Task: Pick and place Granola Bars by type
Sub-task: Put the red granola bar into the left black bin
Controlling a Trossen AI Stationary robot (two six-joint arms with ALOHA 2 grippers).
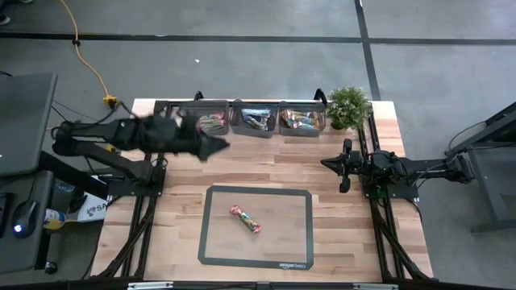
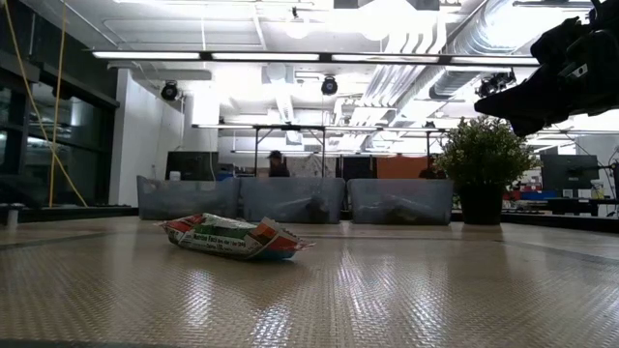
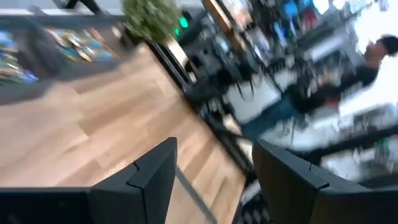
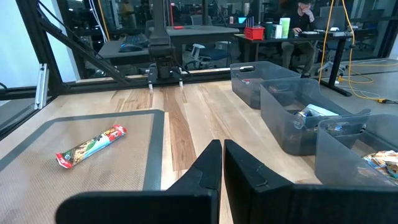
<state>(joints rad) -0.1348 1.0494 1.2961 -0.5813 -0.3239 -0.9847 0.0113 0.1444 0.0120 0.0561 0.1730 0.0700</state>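
One granola bar [image 1: 246,219] in a red-pink wrapper with green and white print lies flat on the grey mat [image 1: 218,242]. It also shows as the bar [image 2: 237,237] in the low view and the bar [image 4: 90,146] in the right wrist view. More bars lie in the three grey bins [image 1: 256,121] along the table's far edge. My left gripper [image 1: 216,146] hovers open and empty just in front of the left bin [image 1: 211,122]; its fingers [image 3: 155,177] stand about half apart. My right gripper [image 4: 222,163] waits shut at the table's right side [image 1: 329,164], holding nothing.
A potted plant [image 1: 348,106] stands at the far right corner beside the right bin [image 1: 302,121]. Bare wood lies between the mat and the bins. The right arm [image 2: 561,68] hangs dark in the low view's upper right. A person [image 4: 305,12] sits at a desk beyond the table.
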